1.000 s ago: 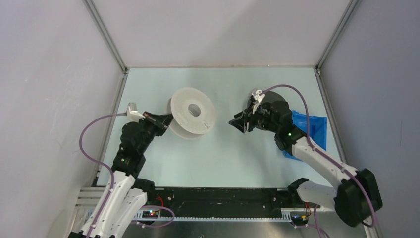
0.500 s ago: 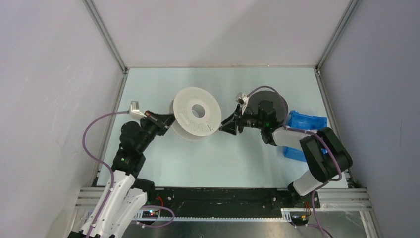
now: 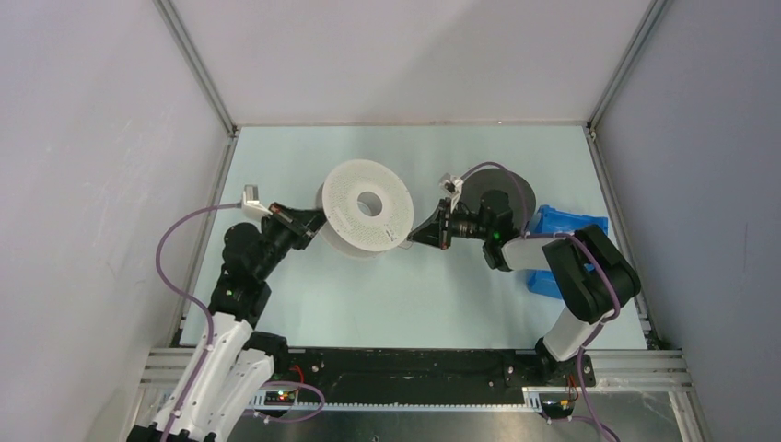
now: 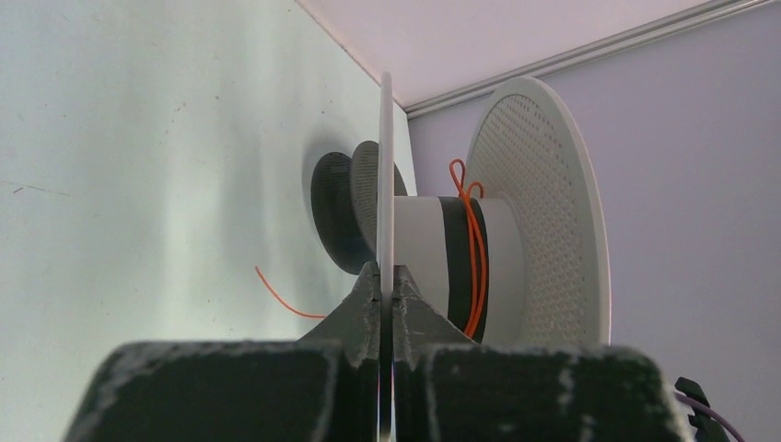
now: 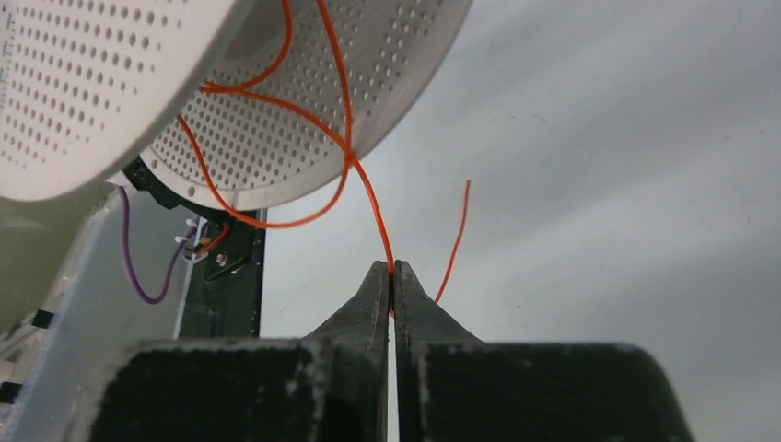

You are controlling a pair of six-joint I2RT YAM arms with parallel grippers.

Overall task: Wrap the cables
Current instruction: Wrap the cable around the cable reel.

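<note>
A white perforated spool is held up in the air above mid-table. My left gripper is shut on the thin rim of its near flange, fingertips either side. A thin reddish cable runs round the hub over a black band, and a loose end hangs above the table. My right gripper is just right of the spool, shut on the same reddish cable, which rises from the fingertips to the perforated flange. A free tail curves beside the jaws.
A dark grey spool stands behind the right arm and shows past the white flange. A blue bin sits at the right edge. White walls with metal rails enclose the table.
The right arm swung left to the white spool and its jaws closed on the reddish cable. The left gripper kept its hold on the flange; the spool tipped slightly.
</note>
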